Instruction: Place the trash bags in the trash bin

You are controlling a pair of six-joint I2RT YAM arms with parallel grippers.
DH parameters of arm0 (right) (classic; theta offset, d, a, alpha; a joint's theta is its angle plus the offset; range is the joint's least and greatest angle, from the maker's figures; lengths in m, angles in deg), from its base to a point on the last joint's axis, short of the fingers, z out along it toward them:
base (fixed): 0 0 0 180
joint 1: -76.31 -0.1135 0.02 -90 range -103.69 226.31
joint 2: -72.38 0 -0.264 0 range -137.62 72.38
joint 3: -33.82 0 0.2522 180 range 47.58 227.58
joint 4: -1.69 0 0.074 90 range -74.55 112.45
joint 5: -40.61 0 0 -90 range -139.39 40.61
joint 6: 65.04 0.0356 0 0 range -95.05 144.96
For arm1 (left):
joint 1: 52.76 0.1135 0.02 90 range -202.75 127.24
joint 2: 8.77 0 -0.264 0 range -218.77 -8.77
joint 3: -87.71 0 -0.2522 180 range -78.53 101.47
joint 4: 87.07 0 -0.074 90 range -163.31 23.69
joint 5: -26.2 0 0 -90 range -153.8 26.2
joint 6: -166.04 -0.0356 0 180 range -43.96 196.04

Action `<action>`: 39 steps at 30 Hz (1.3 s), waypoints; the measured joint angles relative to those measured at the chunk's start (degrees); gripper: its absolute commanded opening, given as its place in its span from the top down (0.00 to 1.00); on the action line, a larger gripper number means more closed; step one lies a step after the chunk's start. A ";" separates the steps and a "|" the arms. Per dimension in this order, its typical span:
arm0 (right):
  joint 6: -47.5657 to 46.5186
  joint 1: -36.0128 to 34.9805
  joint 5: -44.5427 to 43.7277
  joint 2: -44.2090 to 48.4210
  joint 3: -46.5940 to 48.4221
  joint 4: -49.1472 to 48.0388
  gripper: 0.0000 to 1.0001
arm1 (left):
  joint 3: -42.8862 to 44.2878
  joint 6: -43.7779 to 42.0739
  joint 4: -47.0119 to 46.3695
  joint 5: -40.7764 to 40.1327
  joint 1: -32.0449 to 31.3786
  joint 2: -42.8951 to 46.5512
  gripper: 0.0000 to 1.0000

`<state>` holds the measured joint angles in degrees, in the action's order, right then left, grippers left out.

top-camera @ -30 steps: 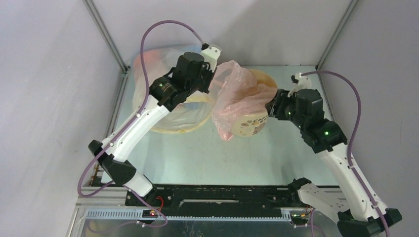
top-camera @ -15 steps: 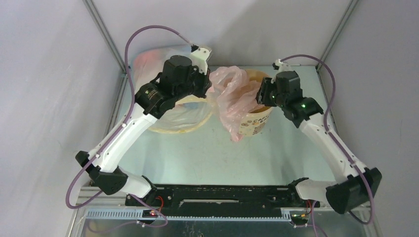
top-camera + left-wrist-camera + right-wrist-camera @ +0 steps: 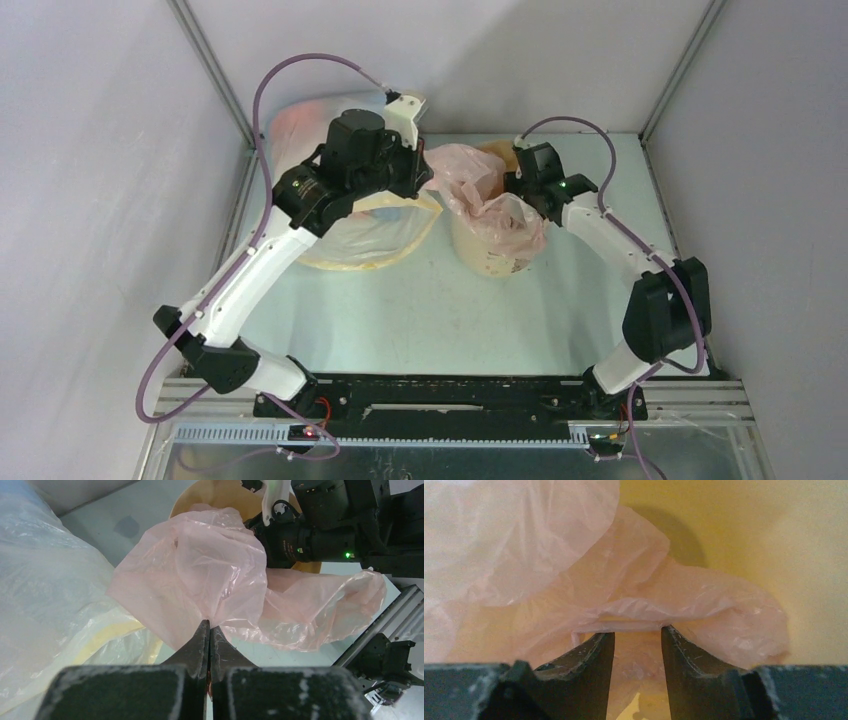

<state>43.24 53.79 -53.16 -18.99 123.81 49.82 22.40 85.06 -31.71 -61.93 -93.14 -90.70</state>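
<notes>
The trash bag point(image 3: 480, 190) – thin, crinkled pale-pink film – lies bunched over the mouth of the trash bin point(image 3: 487, 258). Part of it sits down inside against the tan inner wall. Part spills over the near rim and hangs down the outside on the bin's right. Its left end is lifted clear of the rim.

That lifted end is caught in the left gripper point(image 3: 209, 627), whose two dark fingers are pressed together with a pinch of pink film between their tips. From the left wrist view the bag fans out beyond the tips, toward the bin's tan rim and the black body of the right arm.

The right gripper point(image 3: 638, 632) reaches down into the bin's mouth from the far right. Its fingers are spread with a plain gap between them, and a fold of the bag runs across just beyond the tips. Whether the film touches the tips I cannot tell – nothing is clamped.

The bin stands upright on the grey table point(image 3: 420, 310), toward the far side and right of centre. Just to its left, under the left arm, lies a big clear sack point(image 3: 360, 235) with a yellow hem.
</notes>
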 measured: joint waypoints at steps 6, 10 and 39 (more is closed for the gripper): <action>-1.07 0.13 1.16 1.36 1.25 2.25 0.48 | 0.00 1.07 0.04 2.91 1.38 -1.55 1.00; -2.03 0.63 1.97 7.26 5.07 4.85 0.39 | 0.00 1.73 -0.09 4.57 2.25 -1.75 1.00; -0.98 -3.89 20.31 47.78 -17.90 3.82 0.36 | 0.00 4.55 -0.42 7.54 2.97 -2.45 1.00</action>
<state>42.25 49.90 -32.85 28.79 105.90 53.64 22.40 89.61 -32.12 -54.39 -90.16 -93.14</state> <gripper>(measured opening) 0.702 0.003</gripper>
